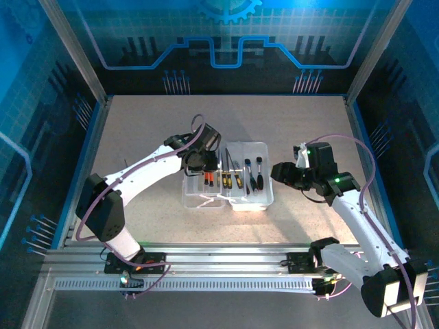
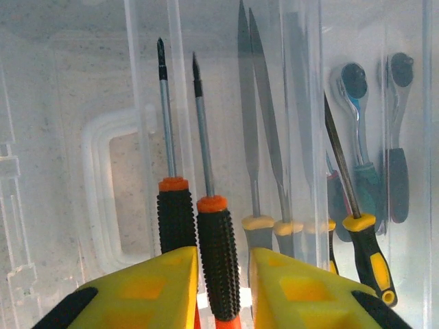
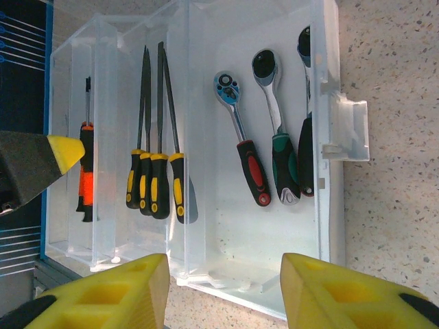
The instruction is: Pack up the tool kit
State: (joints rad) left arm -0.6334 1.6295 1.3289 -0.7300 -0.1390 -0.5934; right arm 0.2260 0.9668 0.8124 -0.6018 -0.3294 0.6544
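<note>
The clear plastic case (image 1: 265, 148) lies open mid-table with tools in it. My left gripper (image 1: 199, 164) hangs over its left half. In the left wrist view that gripper (image 2: 224, 274) is open a little around a black knurled screwdriver with an orange collar (image 2: 218, 260); a gap shows on the handle's right side. A second, similar screwdriver (image 2: 176, 219) lies just to its left. My right gripper (image 1: 278, 171) is open beside the case's right edge, and in its wrist view the gripper (image 3: 225, 288) holds nothing, with the case (image 3: 329, 82) beyond it.
Yellow-and-black handled tools (image 3: 156, 185) lie in the middle compartment and three ratchets (image 3: 250, 164) in the right one. The case latch (image 3: 346, 130) sticks out on the right. Speckled tabletop (image 1: 137, 130) surrounds the case; blue walls fence the workspace.
</note>
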